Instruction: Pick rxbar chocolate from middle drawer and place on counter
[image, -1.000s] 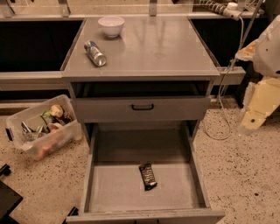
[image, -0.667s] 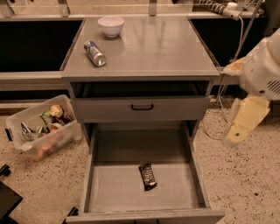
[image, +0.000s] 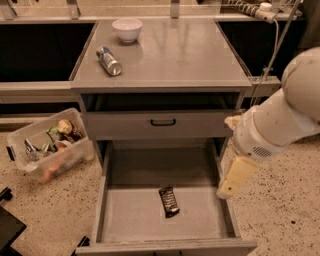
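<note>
A small flat snack bar in a shiny black-brown wrapper, the rxbar chocolate (image: 169, 201), lies on the floor of the wide, shallow grey metal middle drawer (image: 130, 220). The drawer is pulled fully open at 6 o'clock, and the bar sits near its centre, well apart from the side walls. The pale cream gripper (image: 226, 189) hangs at 4 o'clock, just over the drawer's right wall, at the end of a thick white arm (image: 280, 120). The gripper is spread open; it holds nothing visible. The smooth grey table (image: 185, 55) atop the cabinet carries a white bowl (image: 127, 29) at 12 o'clock and a silver can (image: 109, 60) lying on its side at 11 o'clock. A clear plastic bin (image: 47, 145) of mixed items rests on the speckled floor at 9 o'clock
</note>
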